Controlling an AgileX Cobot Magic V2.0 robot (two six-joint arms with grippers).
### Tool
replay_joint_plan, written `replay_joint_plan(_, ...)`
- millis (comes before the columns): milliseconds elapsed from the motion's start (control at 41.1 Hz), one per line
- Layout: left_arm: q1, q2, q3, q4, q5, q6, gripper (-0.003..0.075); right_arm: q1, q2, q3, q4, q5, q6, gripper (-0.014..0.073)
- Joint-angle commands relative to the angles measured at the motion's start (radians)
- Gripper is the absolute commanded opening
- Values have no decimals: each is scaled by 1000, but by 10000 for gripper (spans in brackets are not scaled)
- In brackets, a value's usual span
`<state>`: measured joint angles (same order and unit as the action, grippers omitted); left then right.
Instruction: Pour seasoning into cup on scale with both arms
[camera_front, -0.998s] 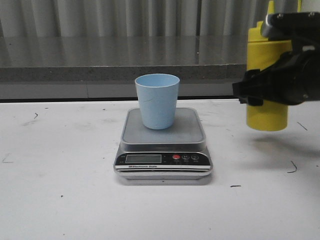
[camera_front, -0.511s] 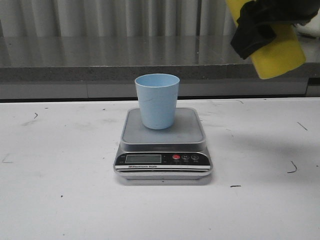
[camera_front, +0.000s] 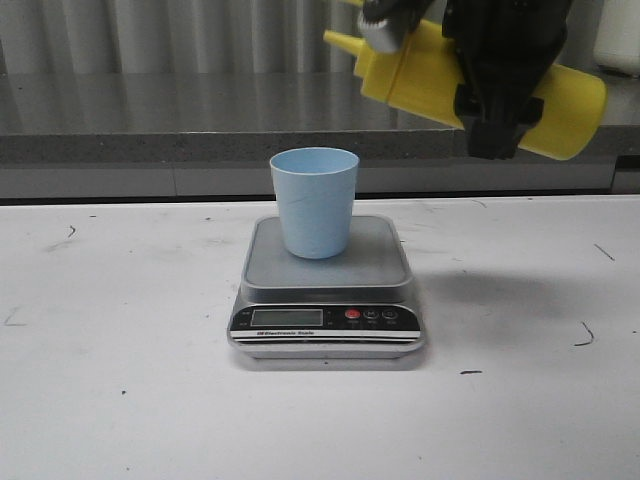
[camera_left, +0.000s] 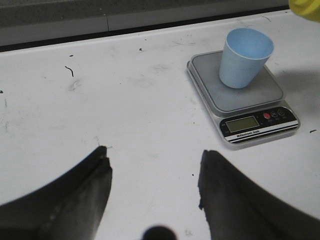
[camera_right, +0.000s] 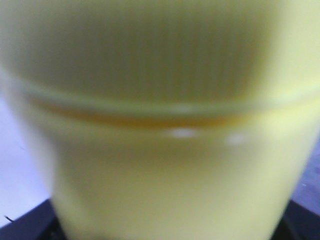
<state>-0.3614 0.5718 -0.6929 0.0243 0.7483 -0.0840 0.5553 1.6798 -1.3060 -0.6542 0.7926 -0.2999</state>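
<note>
The light blue cup (camera_front: 315, 205) stands upright on the grey platform of the silver scale (camera_front: 385, 262). My right gripper (camera_front: 497, 85) is shut on the yellow seasoning bottle (camera_front: 415, 75) and holds it high, to the upper right of the cup. The bottle lies almost level, and its nozzle (camera_front: 338, 38) points left, above the cup's right rim. In the right wrist view the bottle (camera_right: 160, 125) fills the frame, blurred. My left gripper (camera_left: 152, 160) is open and empty over bare table, apart from the cup (camera_left: 245, 57) and scale (camera_left: 235, 100). It is out of the front view.
A grey ledge (camera_front: 150, 120) runs along the back of the white table (camera_front: 120, 380). A white object (camera_front: 618, 40) stands on the ledge at the far right. The scale's front panel has an LCD (camera_front: 287, 317) and a red button (camera_front: 352, 314).
My right gripper has lifted the bottle from upright beside the scale, tipped it almost level and carried it left toward the cup. The cup and scale have not moved.
</note>
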Motion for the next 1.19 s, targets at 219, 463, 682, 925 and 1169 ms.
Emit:
replay_joint_plan(219, -1, 1, -27, -7, -67, -4, 385, 39, 28, -43, -493, 39, 9, 325)
replay_joint_plan(463, -1, 1, -27, -7, -67, -4, 385, 39, 36, -43, -803, -69, 9, 325)
replay_joint_plan(682, -1, 1, -27, -7, -67, -4, 385, 39, 36, -43, -927, -117, 9, 325)
replay_joint_plan(925, -1, 1, -27, -7, -67, -4, 385, 39, 36, -43, -933, -117, 9, 325)
replay_joint_plan(1169, -1, 1, -27, -7, -67, -4, 385, 39, 36, -43, -930, -120, 122, 325)
